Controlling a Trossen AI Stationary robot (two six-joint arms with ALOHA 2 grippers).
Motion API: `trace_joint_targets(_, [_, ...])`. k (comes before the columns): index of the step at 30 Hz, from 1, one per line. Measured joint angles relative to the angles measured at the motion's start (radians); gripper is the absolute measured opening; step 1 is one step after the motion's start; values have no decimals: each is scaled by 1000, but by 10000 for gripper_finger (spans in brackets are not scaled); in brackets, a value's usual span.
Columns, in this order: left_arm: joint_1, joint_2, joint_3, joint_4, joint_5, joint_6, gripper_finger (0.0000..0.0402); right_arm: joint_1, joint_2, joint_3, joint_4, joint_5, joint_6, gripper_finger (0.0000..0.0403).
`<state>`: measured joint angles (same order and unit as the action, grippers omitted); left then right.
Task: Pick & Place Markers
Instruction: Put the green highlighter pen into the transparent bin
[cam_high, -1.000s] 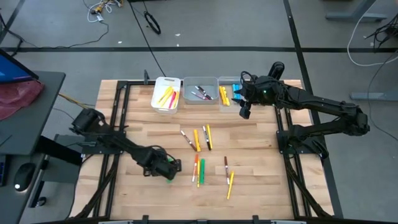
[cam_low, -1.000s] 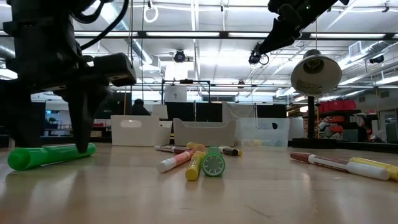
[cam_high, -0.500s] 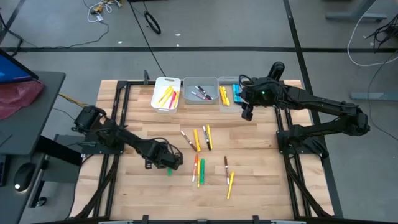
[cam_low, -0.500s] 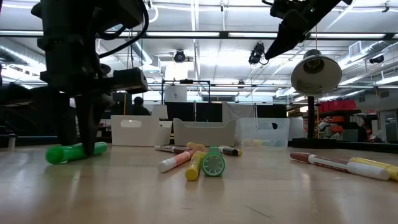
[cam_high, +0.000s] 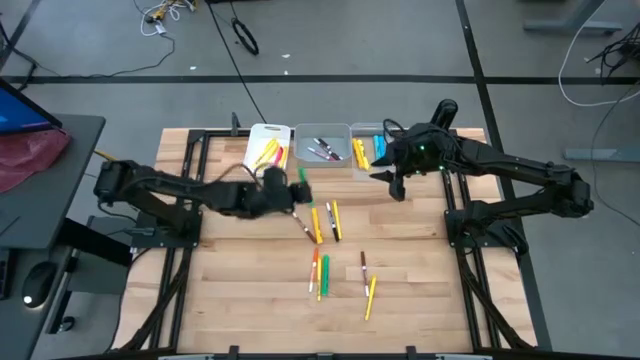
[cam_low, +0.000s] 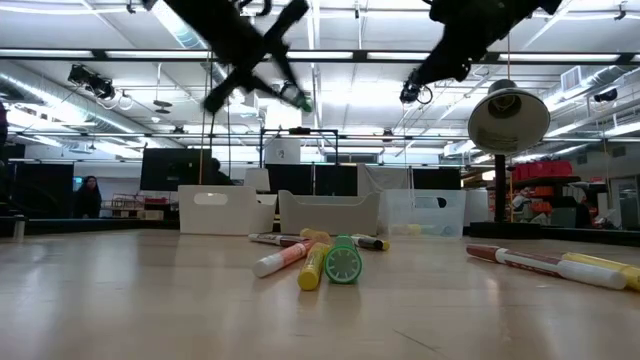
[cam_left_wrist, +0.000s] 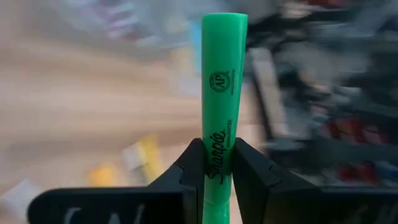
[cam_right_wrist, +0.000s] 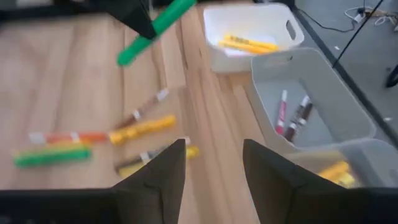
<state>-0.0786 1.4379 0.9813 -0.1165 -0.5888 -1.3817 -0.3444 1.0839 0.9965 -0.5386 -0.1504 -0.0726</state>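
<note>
A green marker (cam_left_wrist: 224, 68) is lifted above the table with my left gripper (cam_high: 289, 193) shut on it, just near of the white bin (cam_high: 268, 165). In the low view the green marker (cam_low: 294, 97) shows high above the tabletop. My right gripper (cam_high: 394, 183) hangs open beside the clear bin (cam_high: 366, 158), with nothing between its fingers (cam_right_wrist: 158, 171). Several more markers (cam_high: 320, 222) lie flat on the table's middle, and others (cam_high: 319, 272) lie nearer the front edge. My left gripper pinches the green marker's barrel at its printed label (cam_left_wrist: 218, 144) between the two fingers. The marker lies across the fingers and sticks out on both sides of them. It is lifted clear of the table and tilted, as the right wrist view shows (cam_right_wrist: 155, 30).
Three bins stand in a row at the far edge: the white one holds yellow markers (cam_right_wrist: 245, 43), the grey one (cam_right_wrist: 311, 93) dark and red ones, the clear one yellow and blue ones. A desk lamp (cam_low: 508, 118) stands at the low view's right.
My left gripper has risen from the table's near left, carrying the green marker that lay there, and swung toward the far edge and the bins, tipping from pointing down toward level. The marker first slid a little on the table and is now lifted clear.
</note>
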Motion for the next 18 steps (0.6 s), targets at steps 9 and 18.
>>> trace_joint_targets(9, [210, -18, 1, 608, 221, 521, 58, 50, 74, 0, 318, -78, 263, 232])
trace_joint_targets(18, [307, -17, 1, 761, 307, 609, 58, 171, 206, -1, 675, 202, 411, 287])
